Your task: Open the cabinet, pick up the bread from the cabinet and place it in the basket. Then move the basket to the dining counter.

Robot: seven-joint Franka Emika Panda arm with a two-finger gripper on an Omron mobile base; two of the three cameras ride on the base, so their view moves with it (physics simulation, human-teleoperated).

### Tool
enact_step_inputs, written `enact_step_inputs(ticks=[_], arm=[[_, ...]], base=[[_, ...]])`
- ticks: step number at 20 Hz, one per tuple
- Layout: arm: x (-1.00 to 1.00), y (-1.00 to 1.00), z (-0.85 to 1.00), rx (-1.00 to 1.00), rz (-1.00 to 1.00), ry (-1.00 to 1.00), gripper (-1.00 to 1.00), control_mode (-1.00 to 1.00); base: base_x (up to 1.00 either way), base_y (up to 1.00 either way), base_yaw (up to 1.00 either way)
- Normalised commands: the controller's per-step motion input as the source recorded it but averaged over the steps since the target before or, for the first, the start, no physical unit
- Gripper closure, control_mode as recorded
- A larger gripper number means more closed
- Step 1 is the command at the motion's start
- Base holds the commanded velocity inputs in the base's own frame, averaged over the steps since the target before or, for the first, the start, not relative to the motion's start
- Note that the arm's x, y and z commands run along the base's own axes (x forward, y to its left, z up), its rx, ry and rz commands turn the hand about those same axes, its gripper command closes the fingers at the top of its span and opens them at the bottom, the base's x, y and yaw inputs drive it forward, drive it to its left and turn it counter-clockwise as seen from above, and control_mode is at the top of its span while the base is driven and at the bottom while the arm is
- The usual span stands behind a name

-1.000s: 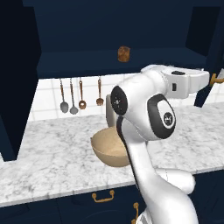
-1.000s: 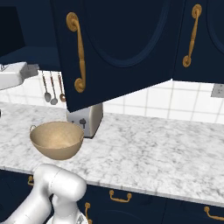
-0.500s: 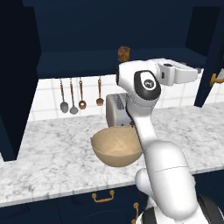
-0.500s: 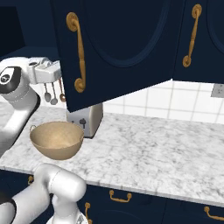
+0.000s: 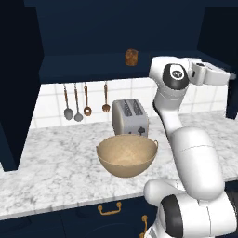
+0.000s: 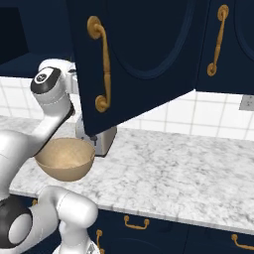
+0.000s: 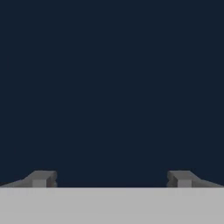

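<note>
Bread (image 5: pixel 131 57), a small brown crusty lump, sits on the cabinet (image 5: pixel 93 65) shelf; claw (image 7: pixel 112 178) spread wide, empty.

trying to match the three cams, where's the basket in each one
Left base view: the basket sits low centre on the marble counter, just in front of the toaster.
Right base view: the basket is at lower left, partly behind the arm, with the toaster behind it to the right.
Hand view: not in it; plain dark navy ahead.
Shared landmark: the toaster.
</note>
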Motion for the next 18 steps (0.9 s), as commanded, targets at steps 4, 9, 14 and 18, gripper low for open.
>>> enact_step_inputs(ticks=[4, 9, 14, 18], arm=[[-0.61, -1.0, 0.0, 0.12, -0.03, 0.0, -1.0, -1.0], [-0.46, -1.0, 0.0, 0.13, 0.0, 0.0, -1.0, -1.0], [-0.21, -1.0, 0.0, 0.11, 0.01, 0.0, -1.0, -1.0], [-0.06, -0.97, 0.0, 0.07, 0.08, 0.0, -1.0, -1.0]], base=[[0.0, 0.0, 0.0], [0.0, 0.0, 0.0], [0.0, 0.0, 0.0], [0.0, 0.0, 0.0]])
